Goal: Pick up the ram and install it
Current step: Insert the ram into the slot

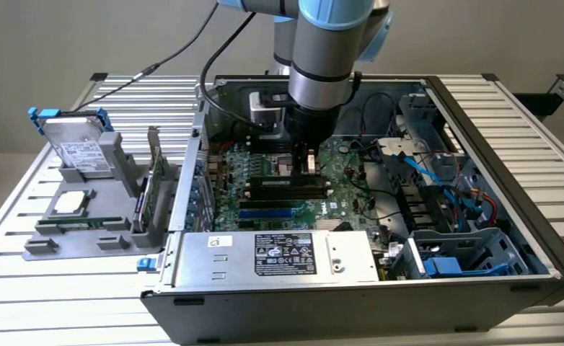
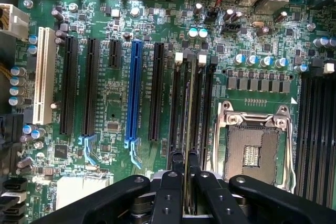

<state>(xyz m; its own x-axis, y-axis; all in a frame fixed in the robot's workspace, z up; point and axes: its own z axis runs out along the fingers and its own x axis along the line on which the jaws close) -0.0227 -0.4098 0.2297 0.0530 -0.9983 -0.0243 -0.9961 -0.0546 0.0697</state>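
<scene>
At the exterior view's left, a gray tray (image 1: 71, 244) holds one hard drive (image 1: 78, 148), one silver processor chip (image 1: 71, 202) and one green expansion card (image 1: 150, 184) standing on edge. Next comes the open computer case (image 1: 513, 144), with one silver power supply (image 1: 272, 256) along its near side. The one arm (image 1: 325, 58) reaches down into the case, its gripper (image 1: 309, 169) low over the motherboard (image 1: 350, 184). Its two fingers (image 2: 173, 182) are nearly closed, pinching the ram (image 2: 187, 119) between them. The stick shows edge-on, directly over the black memory slots (image 2: 206, 103) beside the one empty processor socket (image 2: 251, 153); whether it touches a slot cannot be told. The board also carries one white slot (image 2: 41, 74) and one blue slot (image 2: 135, 87). Toward the exterior view's right lie blue cables (image 1: 436, 176) and one drive cage (image 1: 455, 252).
</scene>
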